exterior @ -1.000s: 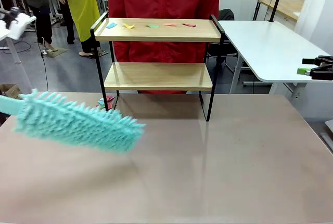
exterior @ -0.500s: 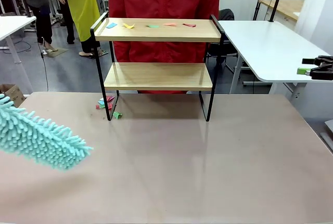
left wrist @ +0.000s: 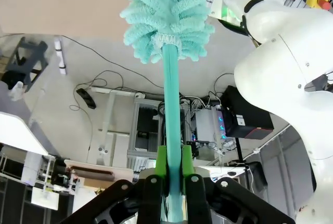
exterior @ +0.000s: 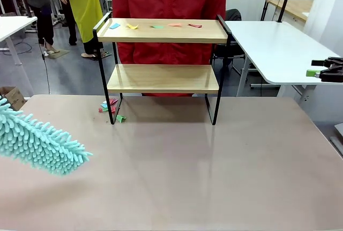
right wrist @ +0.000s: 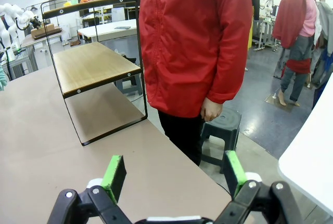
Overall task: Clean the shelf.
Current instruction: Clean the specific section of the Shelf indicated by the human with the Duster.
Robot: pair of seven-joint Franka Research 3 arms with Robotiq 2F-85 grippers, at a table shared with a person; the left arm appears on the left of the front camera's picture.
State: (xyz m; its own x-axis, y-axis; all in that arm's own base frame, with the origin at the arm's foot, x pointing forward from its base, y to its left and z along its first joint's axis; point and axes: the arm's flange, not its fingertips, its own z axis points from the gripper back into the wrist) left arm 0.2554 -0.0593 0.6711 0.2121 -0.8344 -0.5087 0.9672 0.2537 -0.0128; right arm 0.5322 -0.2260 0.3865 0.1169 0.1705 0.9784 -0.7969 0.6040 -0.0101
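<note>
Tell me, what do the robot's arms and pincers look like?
The left pincer and right pincer are black, each with two angular fingers tipped with bright green pads. An arm is glossy white, rounded and bulky, with small screws.

teal duster (exterior: 40, 144) drawn back left, paper scraps (exterior: 110, 106) uncovered
</note>
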